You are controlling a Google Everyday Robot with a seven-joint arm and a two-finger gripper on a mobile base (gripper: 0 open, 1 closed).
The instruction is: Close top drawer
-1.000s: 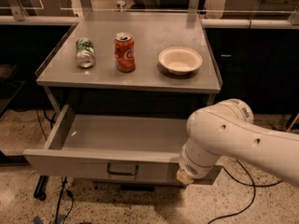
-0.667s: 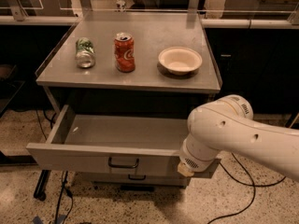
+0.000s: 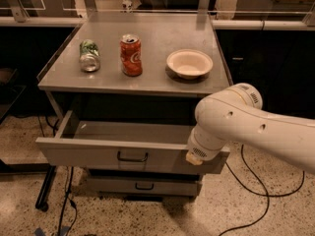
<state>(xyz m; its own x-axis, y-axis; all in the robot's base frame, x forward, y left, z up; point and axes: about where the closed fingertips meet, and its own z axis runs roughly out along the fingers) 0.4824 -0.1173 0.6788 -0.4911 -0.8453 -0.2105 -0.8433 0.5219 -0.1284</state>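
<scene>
The top drawer (image 3: 98, 152) is a wide, shallow grey metal drawer that stands partly pulled out of the cart. Its flat front has a small dark bar handle (image 3: 132, 157) at the centre. What shows of its inside looks empty. My white arm (image 3: 236, 122) comes in from the right and bends down over the drawer's right end. My gripper (image 3: 193, 157) is at the drawer front's right end, against the panel, mostly hidden by the arm.
On the cart top (image 3: 147, 77) are a green can lying on its side (image 3: 89, 55), an upright red soda can (image 3: 131, 55) and a white bowl (image 3: 189, 63). A lower shut drawer (image 3: 142, 185) sits beneath. Black cables (image 3: 256, 181) lie on the speckled floor.
The top drawer has slid inward toward the cart, so less of its inside shows. My arm has moved forward with the drawer front.
</scene>
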